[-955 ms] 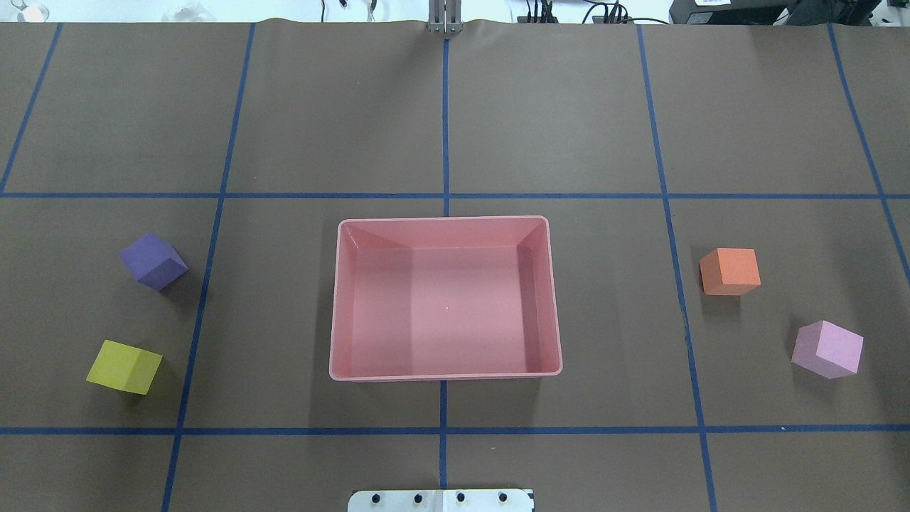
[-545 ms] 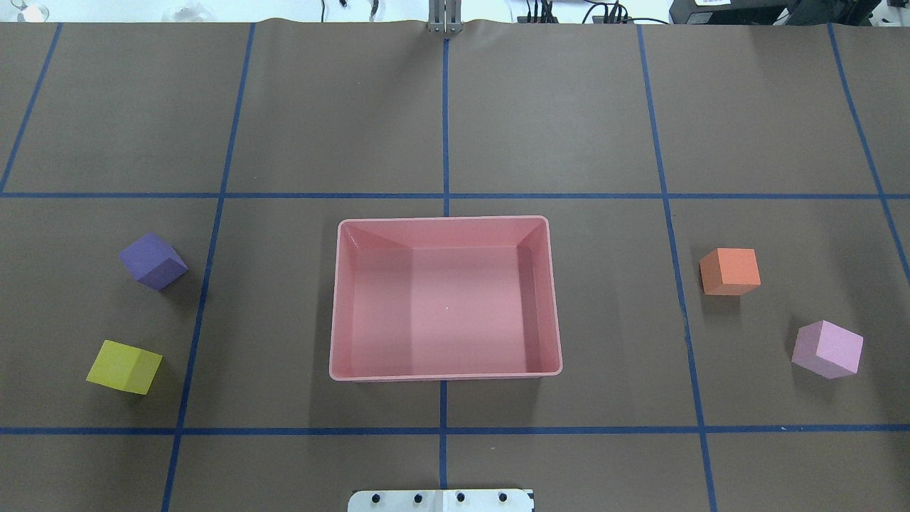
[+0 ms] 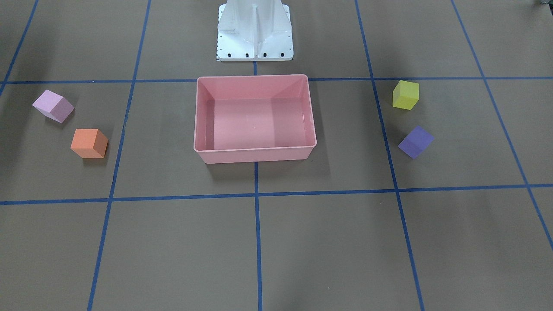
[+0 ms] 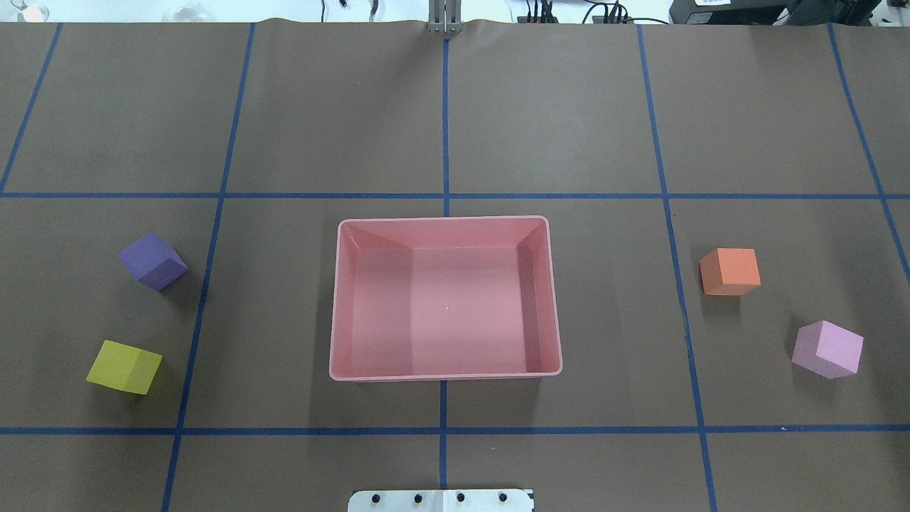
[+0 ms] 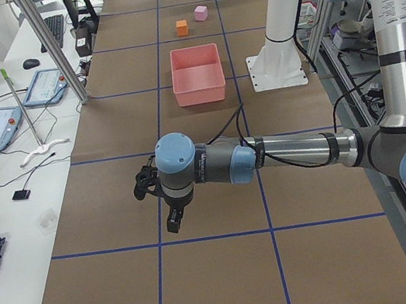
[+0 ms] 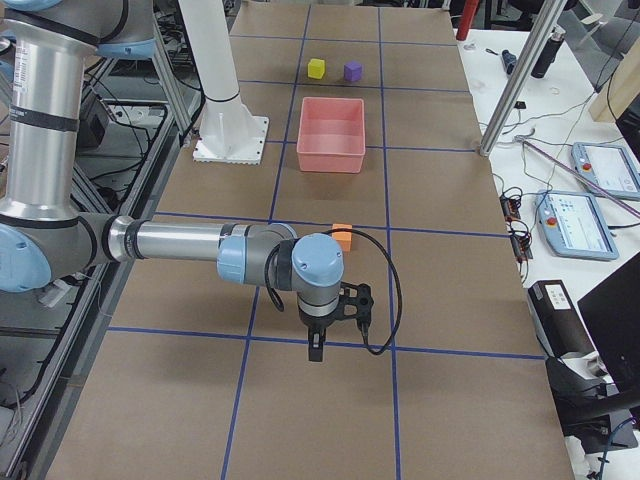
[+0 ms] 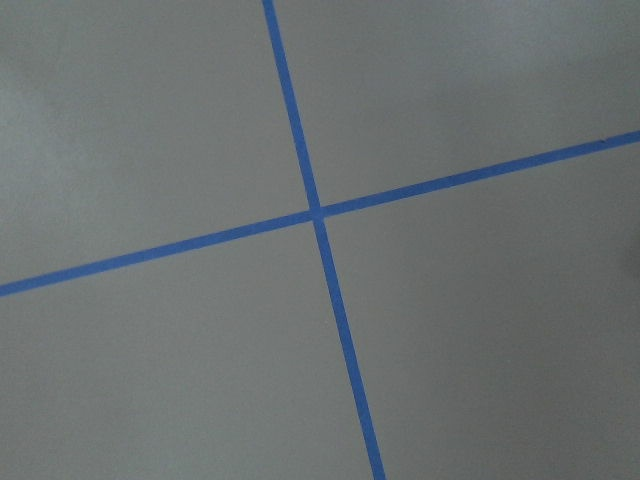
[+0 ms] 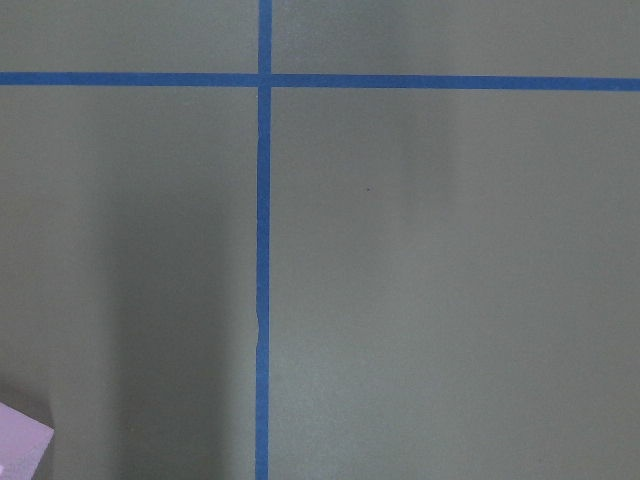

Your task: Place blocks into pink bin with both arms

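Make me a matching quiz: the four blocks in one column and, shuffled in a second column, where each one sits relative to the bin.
Column one:
1. purple block
2. orange block
3. yellow block
4. pink block

Column two:
A. on the robot's right of the bin, nearer the base
B. on the robot's left of the bin, farther from the base
C. on the robot's right of the bin, farther from the base
D. on the robot's left of the bin, nearer the base

Pairs: 1-B, 2-C, 3-D, 4-A
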Available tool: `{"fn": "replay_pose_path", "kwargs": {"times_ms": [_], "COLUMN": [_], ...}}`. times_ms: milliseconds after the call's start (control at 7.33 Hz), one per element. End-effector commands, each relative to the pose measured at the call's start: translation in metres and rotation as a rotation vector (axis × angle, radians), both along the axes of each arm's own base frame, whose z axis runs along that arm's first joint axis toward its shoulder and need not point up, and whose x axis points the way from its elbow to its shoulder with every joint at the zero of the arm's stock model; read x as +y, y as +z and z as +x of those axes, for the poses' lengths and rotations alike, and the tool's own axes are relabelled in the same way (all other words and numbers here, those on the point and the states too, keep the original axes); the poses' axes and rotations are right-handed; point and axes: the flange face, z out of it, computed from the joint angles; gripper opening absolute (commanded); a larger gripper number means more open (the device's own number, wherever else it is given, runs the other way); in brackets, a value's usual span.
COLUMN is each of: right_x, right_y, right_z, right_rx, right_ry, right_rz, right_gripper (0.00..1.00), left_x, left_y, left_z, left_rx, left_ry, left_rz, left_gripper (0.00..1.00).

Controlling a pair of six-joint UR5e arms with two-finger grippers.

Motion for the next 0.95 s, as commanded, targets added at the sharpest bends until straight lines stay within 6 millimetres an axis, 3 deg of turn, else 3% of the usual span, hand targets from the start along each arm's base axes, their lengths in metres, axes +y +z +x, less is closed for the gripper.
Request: {"fn": "replay_pose_path", "kwargs": {"times_ms": [0,273,545,818], "right_x": [0.001,0.001,0.001,0.001], "right_y": [0.000,0.000,0.000,0.001], "right_z": [0.000,0.000,0.000,0.000], "right_rx": [-0.002,-0.002,-0.002,-0.002], "right_ry": [0.001,0.000,0.000,0.000], "right_rz": [-0.002,-0.001,-0.001,-0.004], "right_gripper": [1.00,1.00,1.00,1.00], "left_x": [-0.009,-0.014,-0.007,-0.008], "left_y": [-0.005,-0.021,-0.039,-0.081], "left_z": [0.040,0.114,0.169,0.246], "left_rx": [0.009,0.031,0.096,0.177], "left_ry": [0.069,0.198,0.213,0.248], "left_rz": [0.104,0.177,0.215,0.205], "left_gripper": [1.00,1.00,1.00,1.00]}}
